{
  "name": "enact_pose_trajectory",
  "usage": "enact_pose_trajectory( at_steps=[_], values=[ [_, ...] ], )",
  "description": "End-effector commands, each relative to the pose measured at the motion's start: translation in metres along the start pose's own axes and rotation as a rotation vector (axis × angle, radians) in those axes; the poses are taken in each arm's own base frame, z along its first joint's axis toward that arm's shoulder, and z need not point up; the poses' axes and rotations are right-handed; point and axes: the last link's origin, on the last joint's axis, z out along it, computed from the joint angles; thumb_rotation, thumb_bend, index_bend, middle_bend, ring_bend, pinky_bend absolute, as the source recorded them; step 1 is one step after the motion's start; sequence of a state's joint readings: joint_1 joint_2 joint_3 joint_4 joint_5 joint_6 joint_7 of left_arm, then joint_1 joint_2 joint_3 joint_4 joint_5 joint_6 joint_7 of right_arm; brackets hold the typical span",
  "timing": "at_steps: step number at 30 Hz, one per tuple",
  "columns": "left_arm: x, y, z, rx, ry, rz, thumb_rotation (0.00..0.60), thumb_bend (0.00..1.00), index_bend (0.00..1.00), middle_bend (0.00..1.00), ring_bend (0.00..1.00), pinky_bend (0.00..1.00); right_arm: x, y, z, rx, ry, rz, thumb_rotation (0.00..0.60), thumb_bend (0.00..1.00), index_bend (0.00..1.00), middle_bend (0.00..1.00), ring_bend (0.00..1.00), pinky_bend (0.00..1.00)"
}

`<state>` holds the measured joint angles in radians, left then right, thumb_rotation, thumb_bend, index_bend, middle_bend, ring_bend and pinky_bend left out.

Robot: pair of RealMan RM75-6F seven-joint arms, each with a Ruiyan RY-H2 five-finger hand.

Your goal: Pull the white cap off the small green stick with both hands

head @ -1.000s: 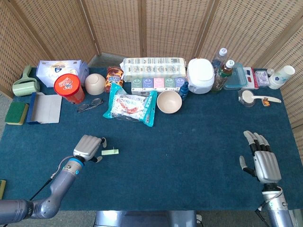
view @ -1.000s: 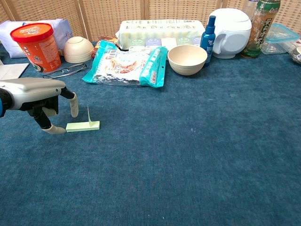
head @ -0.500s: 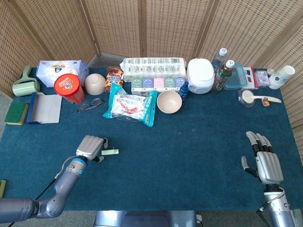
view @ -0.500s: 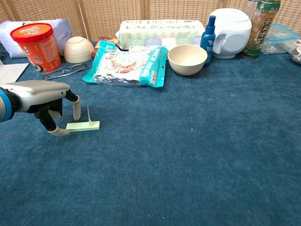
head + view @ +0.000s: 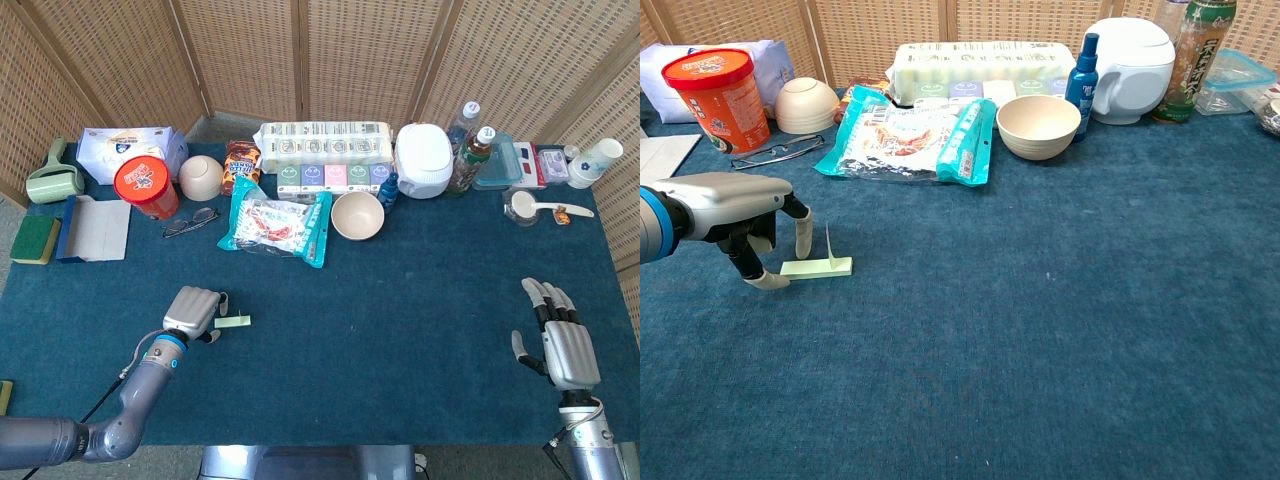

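Grasping well means the left hand (image 5: 725, 205), fingers apart and empty, pinches the stick (image 5: 816, 267) end squarely (right hand (image 5: 562, 345) lies splayed, well apart).

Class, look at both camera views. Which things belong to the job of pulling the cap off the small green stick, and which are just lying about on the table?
Belongs to the job:
small green stick, flat on the cloth
left hand, fingers beside the stick's end
right hand, open, far from the stick

Just lying about:
snack bag
beige bowl
red tub
glasses
white cooker
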<state>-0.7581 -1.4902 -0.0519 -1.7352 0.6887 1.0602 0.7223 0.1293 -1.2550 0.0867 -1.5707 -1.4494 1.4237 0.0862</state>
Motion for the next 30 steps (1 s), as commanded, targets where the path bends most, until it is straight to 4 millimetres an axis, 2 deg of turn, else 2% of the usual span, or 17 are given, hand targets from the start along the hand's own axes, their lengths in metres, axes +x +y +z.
enact_pose_trajectory(
  at_steps=[1,30],
  values=[
    [0.0003,0.0005,0.0006,0.002,0.001,-0.001,0.6,0.24,0.45,1.0,1.0,1.0,0.0004,0.0007,-0.0005,-0.002,0.001,0.002,0.6,0.49,0.0,0.06,0.02,0.0],
    [-0.0013,0.004,0.0059,0.021,-0.019,0.001,0.6,0.26,0.48,1.0,1.0,1.0,0.0009,0.005,-0.0031,-0.016,0.0,0.013,0.6,0.49,0.0,0.06,0.02,0.0]
  ],
)
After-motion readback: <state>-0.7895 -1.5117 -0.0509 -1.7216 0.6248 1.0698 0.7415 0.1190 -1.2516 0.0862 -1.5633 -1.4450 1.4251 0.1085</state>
